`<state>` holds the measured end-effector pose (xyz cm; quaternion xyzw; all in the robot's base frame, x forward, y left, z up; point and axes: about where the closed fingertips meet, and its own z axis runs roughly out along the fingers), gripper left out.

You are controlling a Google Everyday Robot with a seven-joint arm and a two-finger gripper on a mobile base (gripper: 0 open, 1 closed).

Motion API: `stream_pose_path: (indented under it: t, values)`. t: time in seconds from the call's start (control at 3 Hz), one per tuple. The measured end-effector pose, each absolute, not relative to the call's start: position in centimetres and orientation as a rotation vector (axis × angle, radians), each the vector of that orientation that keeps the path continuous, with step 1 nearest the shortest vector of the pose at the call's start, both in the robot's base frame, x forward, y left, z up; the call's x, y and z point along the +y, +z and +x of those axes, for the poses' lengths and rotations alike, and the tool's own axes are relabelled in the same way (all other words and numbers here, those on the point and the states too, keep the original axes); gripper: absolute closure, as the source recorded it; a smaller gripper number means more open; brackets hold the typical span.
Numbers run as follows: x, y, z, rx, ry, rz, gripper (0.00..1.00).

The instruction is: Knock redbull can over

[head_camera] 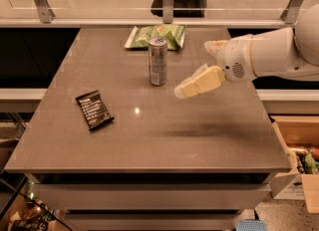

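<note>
Though near the upright redbull can point(158, 60) and apart from it, pincer point(181, 91) open, empty, above the table point(149, 143).

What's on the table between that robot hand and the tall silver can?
Nothing. In the camera view, only bare table shows between the upright can and the gripper hovering to its right.

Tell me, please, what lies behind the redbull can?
A green chip bag lies flat behind the redbull can, near the table's far edge; the can's top hides part of its near edge. The gripper hovers right of the can, apart.
</note>
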<state>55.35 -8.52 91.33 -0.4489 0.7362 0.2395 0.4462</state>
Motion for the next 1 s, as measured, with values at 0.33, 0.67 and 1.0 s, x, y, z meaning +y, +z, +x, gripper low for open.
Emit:
stream_pose_path:
  t: [0.33,0.67,1.0]
  values:
    - [-7.0,90.5,56.4,1.796,0.624,-1.094,0.00]
    - [-5.4,90.0,57.3,1.781,0.638,-1.082,0.00]
    - [-3.7,89.9,58.0,1.771,0.628,-1.103,0.00]
